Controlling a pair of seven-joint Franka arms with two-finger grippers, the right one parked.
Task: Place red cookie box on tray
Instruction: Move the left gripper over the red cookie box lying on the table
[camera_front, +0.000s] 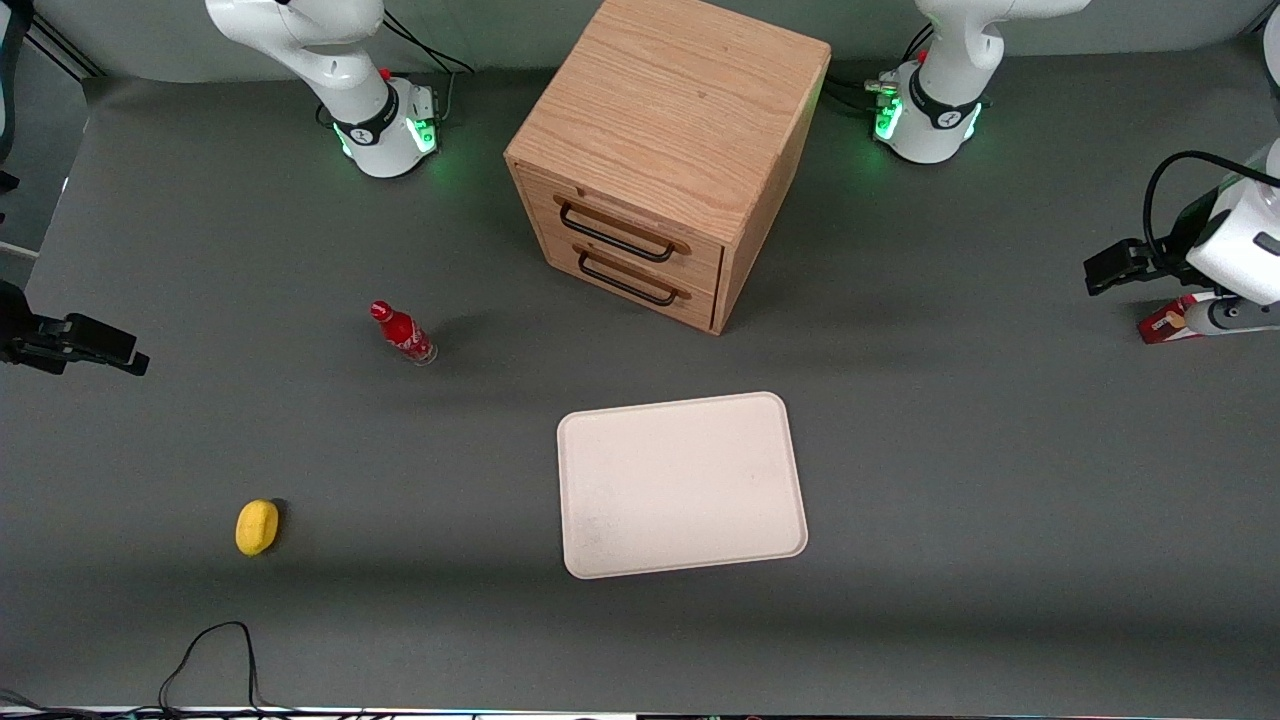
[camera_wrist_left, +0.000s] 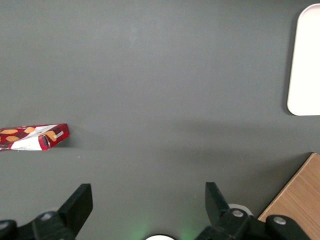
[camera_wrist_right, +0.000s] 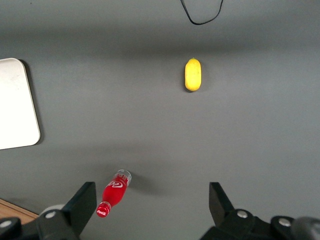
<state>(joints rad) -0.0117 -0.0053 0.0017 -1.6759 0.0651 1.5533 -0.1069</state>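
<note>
One grey tabletop (camera_front: 950, 480) fills the front view and carries everything. The biggest thing on it is a wooden drawer cabinet (camera_front: 665, 150) at upper centre of the frame, its two dark-handled drawers both shut. Nearer the front camera, in front of those drawers, lies the tray (camera_front: 683, 485), cream-white and bare, at lower centre of the frame; a corner of it also shows in the left wrist view (camera_wrist_left: 306, 65).

At the right edge of the front view, toward the working arm's end of the tabletop, the left arm's tool (camera_front: 1235, 318) is high over the red cookie box (camera_front: 1165, 325), of which only one end shows beneath it. In the left wrist view the tool (camera_wrist_left: 147, 202) has its two dark fingers (camera_wrist_left: 80, 200) spread wide apart with nothing between them, and the red cookie box (camera_wrist_left: 32, 137) lies flat on the tabletop, apart from them and well apart from the tray.

A small red soda bottle (camera_front: 402, 333) stands left of centre, toward the parked arm's end. A yellow lemon (camera_front: 256, 527) rests at lower left, nearer the front camera.
</note>
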